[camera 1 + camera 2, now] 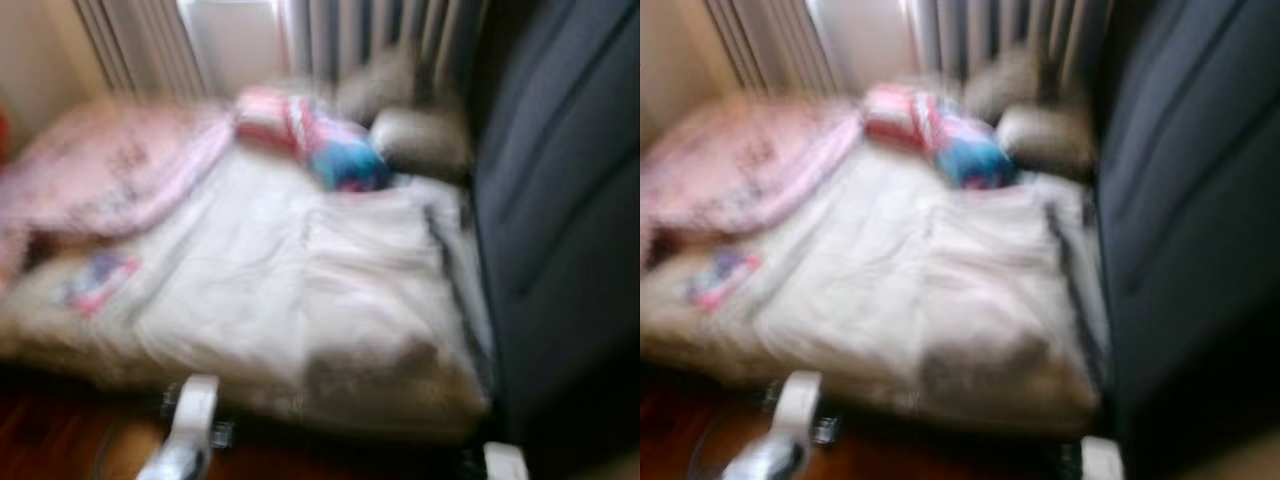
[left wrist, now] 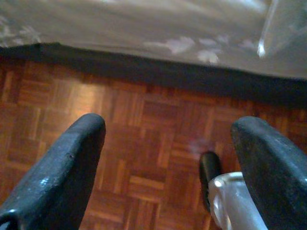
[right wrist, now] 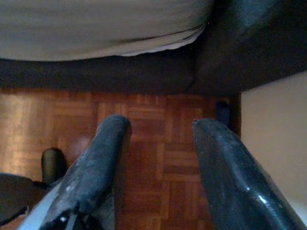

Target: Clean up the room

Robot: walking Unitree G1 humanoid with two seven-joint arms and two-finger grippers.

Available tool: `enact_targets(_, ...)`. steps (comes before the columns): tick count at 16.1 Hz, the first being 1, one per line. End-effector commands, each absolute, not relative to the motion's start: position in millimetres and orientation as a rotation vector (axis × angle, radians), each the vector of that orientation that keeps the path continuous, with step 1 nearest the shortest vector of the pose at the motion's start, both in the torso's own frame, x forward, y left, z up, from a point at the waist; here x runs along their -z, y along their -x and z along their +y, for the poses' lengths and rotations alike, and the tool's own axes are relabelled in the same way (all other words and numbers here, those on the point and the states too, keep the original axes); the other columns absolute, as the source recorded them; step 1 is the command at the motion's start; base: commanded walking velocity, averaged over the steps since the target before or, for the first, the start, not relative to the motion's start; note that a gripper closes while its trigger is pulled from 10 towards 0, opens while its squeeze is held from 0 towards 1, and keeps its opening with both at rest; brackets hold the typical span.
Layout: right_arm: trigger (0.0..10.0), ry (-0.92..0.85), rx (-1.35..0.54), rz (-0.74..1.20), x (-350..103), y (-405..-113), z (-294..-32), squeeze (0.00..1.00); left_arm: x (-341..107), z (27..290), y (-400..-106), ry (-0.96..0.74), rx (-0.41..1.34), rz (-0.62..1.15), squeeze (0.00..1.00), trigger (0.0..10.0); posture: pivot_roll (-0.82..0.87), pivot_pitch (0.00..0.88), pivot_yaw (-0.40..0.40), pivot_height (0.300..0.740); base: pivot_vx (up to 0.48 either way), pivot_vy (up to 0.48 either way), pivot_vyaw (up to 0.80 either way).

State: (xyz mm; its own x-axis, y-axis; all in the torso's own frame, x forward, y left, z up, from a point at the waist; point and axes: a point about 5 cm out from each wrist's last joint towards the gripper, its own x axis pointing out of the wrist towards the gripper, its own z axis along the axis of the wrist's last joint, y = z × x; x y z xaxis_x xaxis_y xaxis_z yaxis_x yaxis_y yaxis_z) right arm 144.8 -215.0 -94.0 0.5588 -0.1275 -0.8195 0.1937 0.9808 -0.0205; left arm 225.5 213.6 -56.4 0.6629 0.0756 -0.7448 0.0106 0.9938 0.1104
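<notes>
Head views, blurred, show the unmade bed [image 1: 300, 290] I face: a pink blanket [image 1: 110, 170] heaped at its far left and a bright bundle [image 1: 345, 160] near the pillows [image 1: 420, 140], apparently left loose and awaiting tidying. My left gripper [image 2: 168, 158] and right gripper [image 3: 160, 158] hang spread, empty, above the parquet floor [image 2: 134, 143].

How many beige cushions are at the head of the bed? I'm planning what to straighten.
2: one beige cushion lying beside the colourful bundle, another behind it against the curtain. Blur may hide more.
</notes>
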Motion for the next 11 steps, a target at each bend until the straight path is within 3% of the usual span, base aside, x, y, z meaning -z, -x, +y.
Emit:
enact_targets(1,10.0,-0.078,0.204,0.952,94,-142,-218,0.00,53,210,-232,-0.109,-0.018,0.812,0.00,10.0,0.04,0.000,0.016,0.740,0.000,0.000,0.00)
enact_targets(7,10.0,-0.071,0.205,0.926,92,-144,-222,0.00,48,206,-237,-0.126,-0.018,0.738,0.00,10.0,0.05,0.000,-0.003,0.740,0.000,0.000,0.00)
enact_targets(11,10.0,-0.067,0.202,0.933,92,-144,-222,0.00,45,224,-234,-0.049,-0.135,0.684,0.00,10.0,0.05,0.000,-0.006,0.740,0.000,0.000,0.00)
